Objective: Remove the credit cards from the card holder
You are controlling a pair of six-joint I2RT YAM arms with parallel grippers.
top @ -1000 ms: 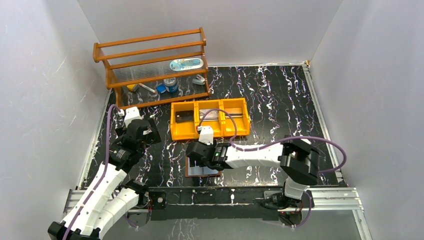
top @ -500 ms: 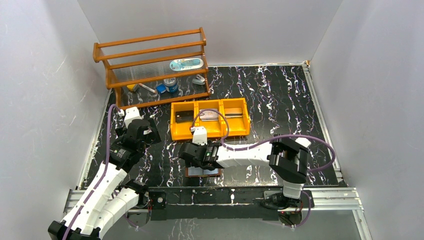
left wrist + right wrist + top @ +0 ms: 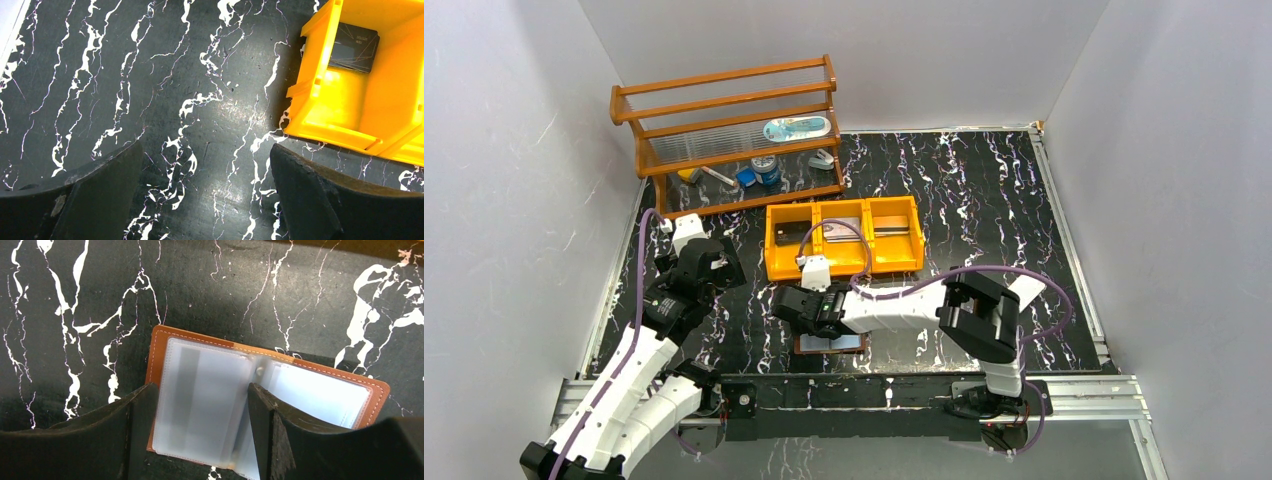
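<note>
The brown card holder (image 3: 834, 344) lies open on the black marble table near the front edge, its frosted sleeves (image 3: 200, 400) facing up. A grey shade shows through the left sleeve; I cannot tell whether credit cards are inside. My right gripper (image 3: 201, 390) is open just above it. One finger stands at the holder's left edge and the other at its spine (image 3: 257, 372). From above, the right gripper (image 3: 799, 308) covers the holder's upper left. My left gripper (image 3: 712, 258) hangs open over bare table (image 3: 205, 150), left of the tray, holding nothing.
An orange three-compartment tray (image 3: 844, 270) sits behind the holder, with a dark card (image 3: 356, 46) in its left compartment and flat cards (image 3: 849, 230) in the others. A wooden shelf (image 3: 729, 135) with small items stands at the back left. White walls enclose the table.
The right arm has swung left, carrying its open gripper further over the holder's left half. The left arm has not moved.
</note>
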